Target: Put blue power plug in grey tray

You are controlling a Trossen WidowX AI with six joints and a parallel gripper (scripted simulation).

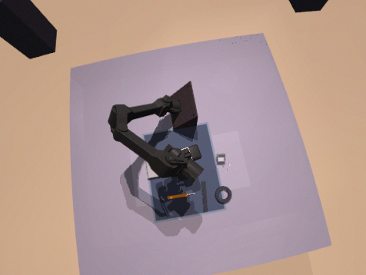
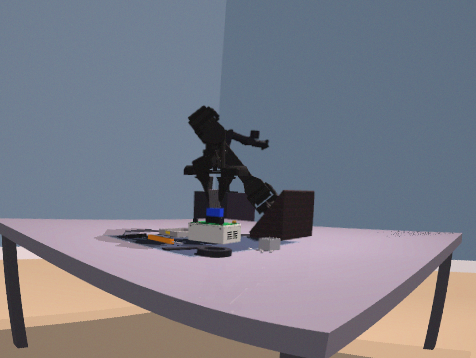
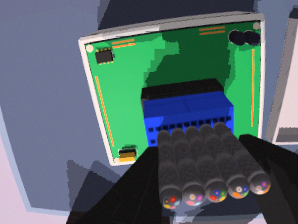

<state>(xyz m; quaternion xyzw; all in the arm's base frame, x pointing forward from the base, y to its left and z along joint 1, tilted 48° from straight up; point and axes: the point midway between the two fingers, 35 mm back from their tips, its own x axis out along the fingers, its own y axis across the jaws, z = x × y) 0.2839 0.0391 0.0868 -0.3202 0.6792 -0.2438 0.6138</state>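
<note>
The tape ring is looking matt and smooth, the angled block like dark grained wood

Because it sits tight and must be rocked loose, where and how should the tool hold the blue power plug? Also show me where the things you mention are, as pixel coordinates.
Probably by the blue body point(image 2: 215, 212) point(image 3: 187, 112), from above, fingers on its two short ends: it stands upright above the black socket point(image 2: 215, 220) point(image 3: 182, 88), and cables cover one long side.
</note>
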